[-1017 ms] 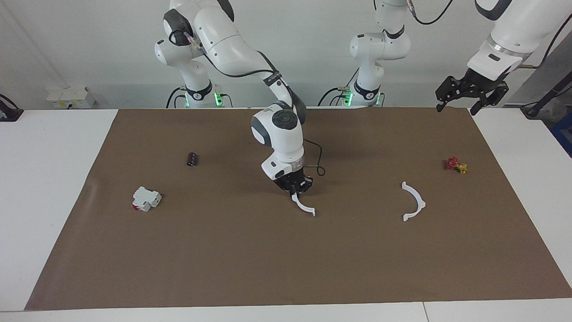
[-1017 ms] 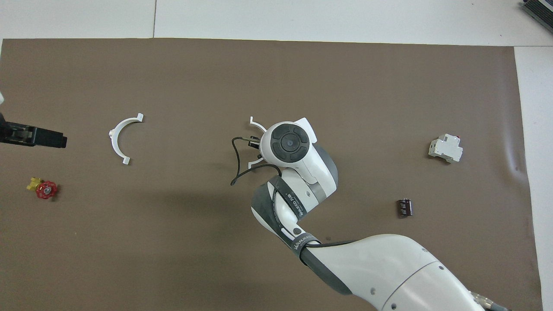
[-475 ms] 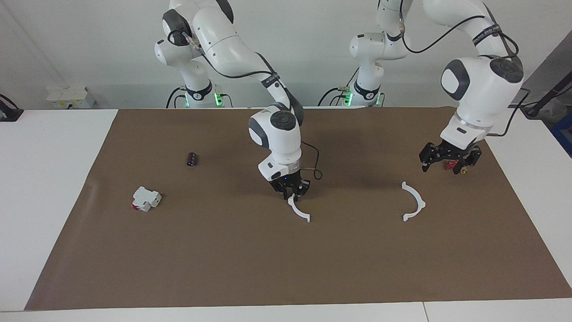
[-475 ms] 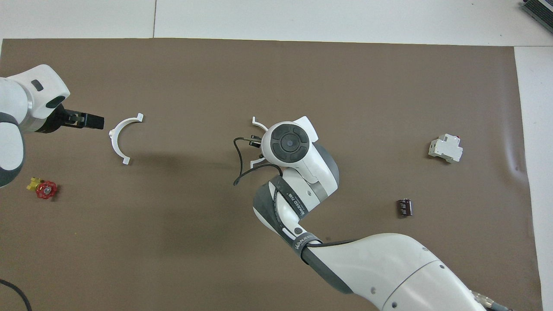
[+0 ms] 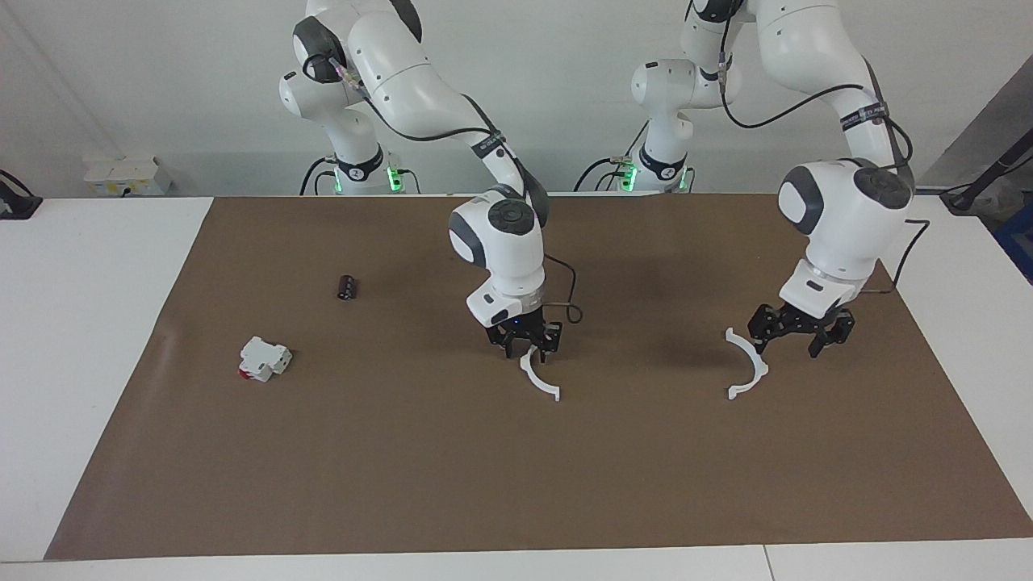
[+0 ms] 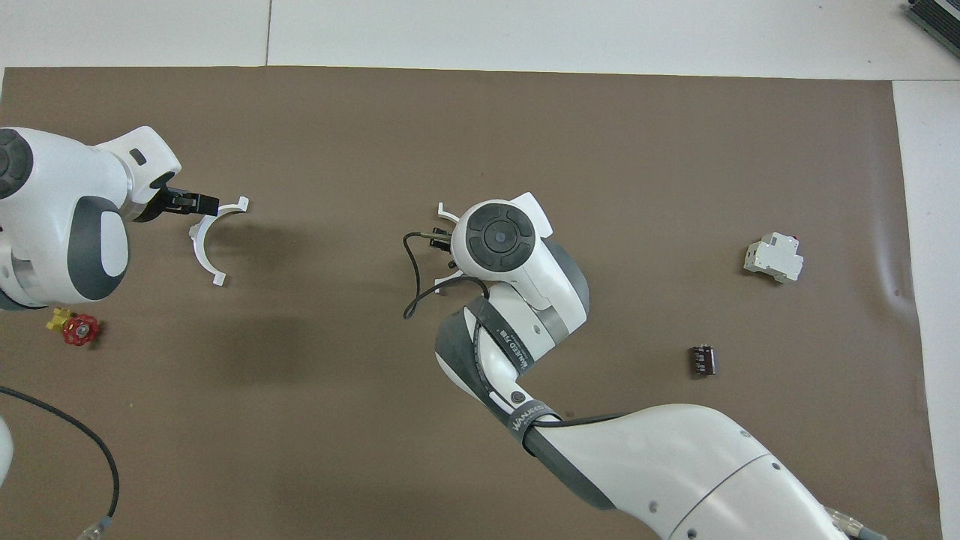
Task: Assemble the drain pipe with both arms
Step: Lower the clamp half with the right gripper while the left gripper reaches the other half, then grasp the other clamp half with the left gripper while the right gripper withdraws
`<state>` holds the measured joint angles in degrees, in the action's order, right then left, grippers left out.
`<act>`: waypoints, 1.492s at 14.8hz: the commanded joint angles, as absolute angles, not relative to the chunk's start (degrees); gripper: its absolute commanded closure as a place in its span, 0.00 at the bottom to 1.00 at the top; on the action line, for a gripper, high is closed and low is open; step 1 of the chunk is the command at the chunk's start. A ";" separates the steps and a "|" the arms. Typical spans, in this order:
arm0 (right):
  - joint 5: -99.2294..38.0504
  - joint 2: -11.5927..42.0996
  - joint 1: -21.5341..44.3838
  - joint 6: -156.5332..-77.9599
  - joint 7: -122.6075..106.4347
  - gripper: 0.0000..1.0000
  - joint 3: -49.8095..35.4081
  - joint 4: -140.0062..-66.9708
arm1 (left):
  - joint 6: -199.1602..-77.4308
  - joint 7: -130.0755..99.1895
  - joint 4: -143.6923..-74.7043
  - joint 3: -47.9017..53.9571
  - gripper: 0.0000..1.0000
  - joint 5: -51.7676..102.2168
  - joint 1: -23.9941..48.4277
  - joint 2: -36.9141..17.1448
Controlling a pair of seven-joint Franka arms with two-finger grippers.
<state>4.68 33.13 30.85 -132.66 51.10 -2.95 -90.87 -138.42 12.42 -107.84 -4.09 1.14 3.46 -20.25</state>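
The drain pipe lies as two separate white half-ring arcs on the brown mat (image 5: 403, 484). One arc (image 5: 539, 381) is mid-table. My right gripper (image 5: 529, 345) stands on that arc's end nearer the robots and is opening. In the overhead view my right wrist hides the gripper, and only the arc's tips (image 6: 442, 213) show. The other arc (image 5: 755, 365) (image 6: 197, 241) lies toward the left arm's end. My left gripper (image 5: 799, 337) (image 6: 196, 202) is open, low over the mat, right beside this arc and apart from it.
A white blocky part with a red end (image 5: 264, 358) (image 6: 773, 257) and a small dark part (image 5: 347, 286) (image 6: 703, 361) lie toward the right arm's end. A red-and-yellow valve (image 6: 73, 328) lies by the left arm. A black cable (image 6: 409, 277) loops from the right wrist.
My left arm has swung down from high over the table's edge to low beside the second arc. My right gripper has opened, and its arc has shifted slightly.
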 commanded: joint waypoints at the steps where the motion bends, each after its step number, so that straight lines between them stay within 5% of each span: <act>1: 4.93 32.61 28.13 -124.57 46.77 0.07 -3.52 -85.71 | -142.46 13.71 -112.31 -3.52 0.18 0.97 1.94 -19.34; 10: 1.14 19.96 16.10 -105.05 26.56 0.06 -3.60 -84.90 | -148.27 12.92 -118.30 -3.52 0.23 0.97 2.28 -17.84; 12: 1.14 17.16 14.51 -102.67 24.88 0.05 -3.52 -85.60 | -148.18 12.48 -118.30 -3.60 0.41 0.97 2.55 -17.75; 16: 1.14 12.49 10.12 -97.31 18.74 0.04 -3.52 -86.83 | -144.33 8.28 -118.65 -3.60 0.97 0.97 2.81 -16.44; 22: 1.05 1.51 6.42 -96.51 11.69 0.03 -3.34 -97.46 | -144.14 5.71 -116.55 -3.60 1.00 0.88 3.77 -16.70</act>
